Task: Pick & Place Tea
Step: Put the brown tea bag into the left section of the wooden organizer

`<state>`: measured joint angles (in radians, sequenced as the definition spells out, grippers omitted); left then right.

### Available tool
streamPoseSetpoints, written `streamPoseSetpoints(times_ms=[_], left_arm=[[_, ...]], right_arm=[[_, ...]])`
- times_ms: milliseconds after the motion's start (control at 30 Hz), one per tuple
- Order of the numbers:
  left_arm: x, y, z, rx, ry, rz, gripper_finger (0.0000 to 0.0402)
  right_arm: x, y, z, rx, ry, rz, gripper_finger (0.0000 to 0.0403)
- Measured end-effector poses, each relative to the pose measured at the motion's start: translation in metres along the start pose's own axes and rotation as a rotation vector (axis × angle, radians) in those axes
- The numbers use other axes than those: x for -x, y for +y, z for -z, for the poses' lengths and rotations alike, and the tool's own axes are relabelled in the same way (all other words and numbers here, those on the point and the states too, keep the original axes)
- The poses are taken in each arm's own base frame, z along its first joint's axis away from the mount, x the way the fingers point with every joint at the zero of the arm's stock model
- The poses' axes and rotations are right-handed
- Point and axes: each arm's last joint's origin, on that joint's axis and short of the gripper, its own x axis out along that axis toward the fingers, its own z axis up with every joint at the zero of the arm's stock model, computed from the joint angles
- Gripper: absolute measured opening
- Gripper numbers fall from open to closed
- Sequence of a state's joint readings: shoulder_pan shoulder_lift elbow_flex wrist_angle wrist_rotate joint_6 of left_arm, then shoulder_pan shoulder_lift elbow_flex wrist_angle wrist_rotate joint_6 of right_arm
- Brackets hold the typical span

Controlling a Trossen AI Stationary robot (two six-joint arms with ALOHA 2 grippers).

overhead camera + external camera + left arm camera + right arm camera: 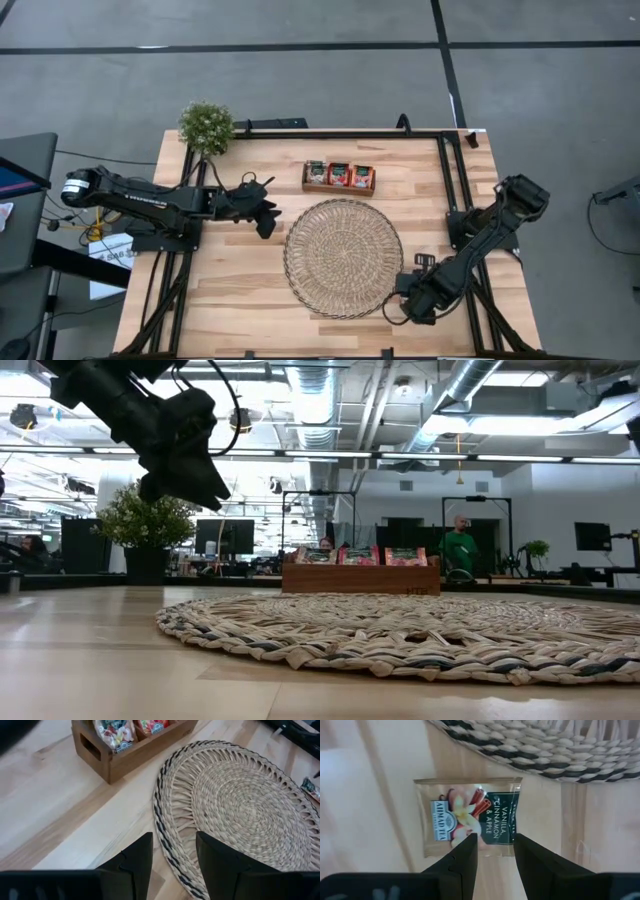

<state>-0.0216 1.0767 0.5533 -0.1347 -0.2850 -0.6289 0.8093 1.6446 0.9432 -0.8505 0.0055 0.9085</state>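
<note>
right gripper poised over a stray tea sachet beside the mat

found at the near right corner of the table (230,300), just off the rim of the round woven mat (343,257): right gripper (495,847), pointing down at one tea sachet (467,815). lies flat on bare wood, just beside the mat's edge, not touching it as far as visible. printed face up: pale left half, dark green right half. fingers parted to a moderate gap, nothing between them, tips overlapping the sachet's near edge in the wrist view. contact with the sachet or the table: cannot tell.

remaining tea stored upright in the small wooden tray (339,186) at the far side of the mat, sachets (339,173) showing red and green tops.

left gripper (172,857) hovering above the table at the mat's left edge, fingers parted, empty. no action needed there.

recommended procedure for the pick, judged from the present layout:
- centre the finger gap on the sachet's middle, not on its edge.
- lower until the tips just meet the wood; a flat foil packet gives little to grab, so expect sliding.
- close slowly, letting the packet buckle upward between the fingers.
- avoid snagging the woven rim close by.
- lift straight up and confirm the hold before travelling toward the tray or the mat.
</note>
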Motion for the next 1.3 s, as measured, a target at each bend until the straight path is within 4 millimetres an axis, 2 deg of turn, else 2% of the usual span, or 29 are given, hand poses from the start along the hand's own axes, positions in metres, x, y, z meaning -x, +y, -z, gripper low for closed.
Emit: streamPoseSetpoints(times_ms=[400,700,1000,1133,1300], left_arm=[[0.0,-0.001,-0.001,-0.005,-0.003,0.025,0.0142],[0.0,-0.002,0.0,-0.007,0.012,0.047,0.0142],[0.003,-0.01,0.005,-0.032,0.026,0.079,0.0142],[0.003,-0.012,0.006,-0.039,0.028,0.089,0.0142],[0.004,-0.012,0.006,-0.038,0.025,0.093,0.0142]], right_arm=[[-0.022,-0.009,-0.013,-0.06,0.031,0.034,0.0118],[-0.029,-0.012,-0.01,-0.064,0.052,0.003,0.0114],[-0.033,-0.015,-0.007,-0.075,0.065,-0.014,0.0043],[-0.028,-0.016,-0.006,-0.086,0.089,-0.013,0.0006],[-0.001,-0.023,0.001,-0.148,0.112,0.007,0.0004]])
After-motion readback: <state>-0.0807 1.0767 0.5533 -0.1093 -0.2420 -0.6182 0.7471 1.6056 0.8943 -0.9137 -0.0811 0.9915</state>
